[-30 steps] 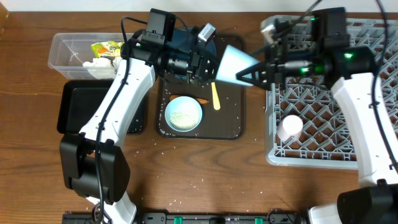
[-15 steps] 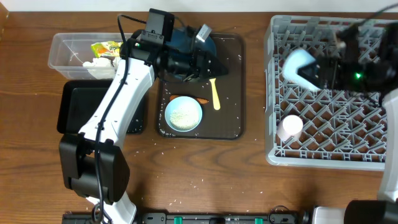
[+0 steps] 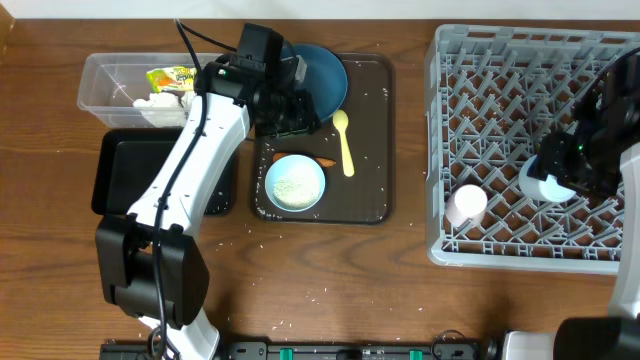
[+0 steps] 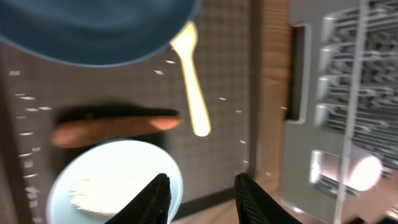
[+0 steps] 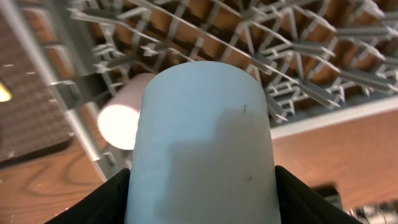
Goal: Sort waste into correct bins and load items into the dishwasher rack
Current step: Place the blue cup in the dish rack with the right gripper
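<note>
Left arm [image 3: 190,160]: a long link was cased in smooth white shell, with black joints at both ends.
Left base [image 3: 150,265]: a blocky black housing was fitted.
Cable [image 3: 186,35]: a thin black cable was run along the white shell and looped above the wrist.
Left wrist unit [image 3: 262,48]: a boxy black module was mounted.
Left pincer [image 4: 200,186]: two glossy black fingers with rounded tips were seen.
Right arm [image 3: 630,190]: white shell was joined to black wrist parts.
Green light [image 3: 578,148]: a small green lamp was lit on the black wrist.
Right pincer [image 5: 202,186]: two broad matte black fingers were seen.
</note>
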Motion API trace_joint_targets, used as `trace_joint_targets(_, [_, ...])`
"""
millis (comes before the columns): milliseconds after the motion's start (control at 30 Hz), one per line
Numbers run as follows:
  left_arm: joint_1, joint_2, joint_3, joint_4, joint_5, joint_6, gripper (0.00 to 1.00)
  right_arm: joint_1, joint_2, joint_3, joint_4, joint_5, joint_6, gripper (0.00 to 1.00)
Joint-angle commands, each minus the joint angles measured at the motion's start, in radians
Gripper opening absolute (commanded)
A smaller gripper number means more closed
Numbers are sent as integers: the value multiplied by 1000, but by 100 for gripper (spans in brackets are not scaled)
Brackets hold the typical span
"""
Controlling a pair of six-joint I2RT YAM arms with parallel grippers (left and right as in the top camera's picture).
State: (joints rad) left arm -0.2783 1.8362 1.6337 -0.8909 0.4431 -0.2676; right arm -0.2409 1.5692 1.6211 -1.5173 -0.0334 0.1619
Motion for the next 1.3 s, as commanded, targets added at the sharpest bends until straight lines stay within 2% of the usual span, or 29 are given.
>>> trace_joint_targets(0, [-3,-14,8,-11,-98,6,37,-16,64,-2,-16,52,32,60])
trace_joint_targets(333, [-3,-13,8,-33,-98,6,37,-16,252,-2,11,36,31,61])
trace_joint_targets(467, [-3,-13,8,-36,-98,6,37,-16,307,-2,23,16,16,64])
trace_joint_targets(533, [-3,-13,8,-36,-98,6,37,-15,330,-2,22,14,11,73])
trace_joint_targets(600, [-3,-13,8,-36,-98,6,37,-14,342,-2,21,14,5,86])
trace_joint_targets(700, [-3,-13,8,-36,-98,5,37,-14,342,-2,26,13,5,94])
trace_joint_targets(833, [-3,-13,8,-36,-98,6,38,-14,340,-1,37,-2,5,95])
trace_joint_targets(933, [-3,-13,8,-36,-97,6,38,-14,340,18,40,-33,5,92])
trace_joint_targets(1067, [-3,-13,8,-37,-97,6,37,-5,330,92,25,-101,-37,86])
trace_joint_targets(1267, [-3,-13,8,-60,-97,9,38,62,251,249,27,-114,-37,87])
